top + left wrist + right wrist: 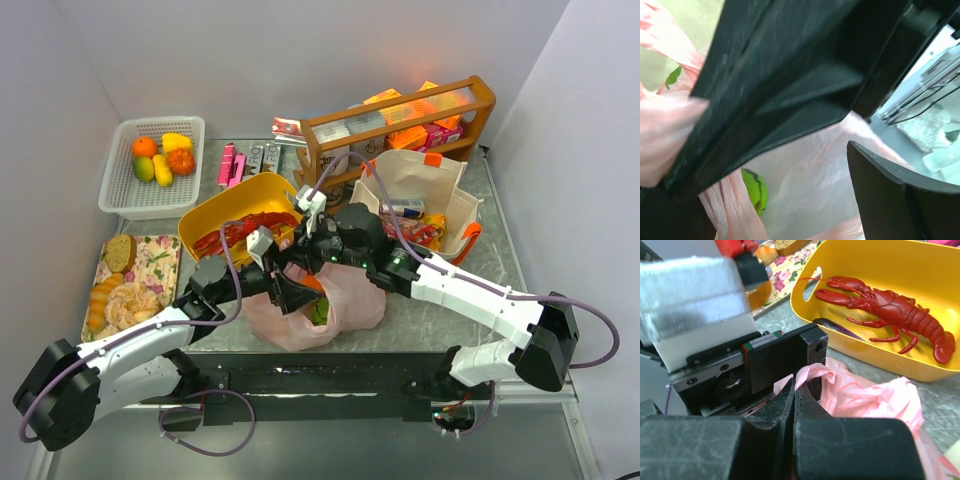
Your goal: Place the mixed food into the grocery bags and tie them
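Hovering over pink bag (345, 305) with left end effector (292, 288) spread apart; clamping its bunched plastic tight in right end effector (794, 390).

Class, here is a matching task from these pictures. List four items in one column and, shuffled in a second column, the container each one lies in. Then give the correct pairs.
Items:
1. lobster
2. orange
3. green fruit
4. bread slice

Containers:
a. white basket
b. pink bag
c. yellow tub
d. flowered tray

Pairs: 1-c, 2-a, 3-b, 4-d
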`<act>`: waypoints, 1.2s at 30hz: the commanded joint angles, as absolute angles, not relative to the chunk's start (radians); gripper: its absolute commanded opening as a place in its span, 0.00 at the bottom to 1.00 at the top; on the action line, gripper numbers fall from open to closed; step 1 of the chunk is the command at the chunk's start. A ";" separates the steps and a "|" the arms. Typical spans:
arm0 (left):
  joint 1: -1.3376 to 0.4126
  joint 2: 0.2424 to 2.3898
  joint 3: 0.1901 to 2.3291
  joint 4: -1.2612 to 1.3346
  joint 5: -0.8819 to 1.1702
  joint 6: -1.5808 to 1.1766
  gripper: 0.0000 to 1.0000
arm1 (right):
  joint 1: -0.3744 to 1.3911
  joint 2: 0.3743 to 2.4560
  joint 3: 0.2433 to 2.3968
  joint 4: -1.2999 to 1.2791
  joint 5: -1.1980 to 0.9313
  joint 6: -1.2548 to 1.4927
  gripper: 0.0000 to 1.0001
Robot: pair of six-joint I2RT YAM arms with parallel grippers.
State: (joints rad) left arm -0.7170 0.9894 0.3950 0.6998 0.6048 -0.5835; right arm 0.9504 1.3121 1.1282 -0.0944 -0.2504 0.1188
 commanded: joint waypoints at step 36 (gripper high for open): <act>-0.726 1.029 0.344 0.977 0.471 -0.772 0.52 | 0.994 1.238 1.055 -0.040 -0.218 0.112 0.03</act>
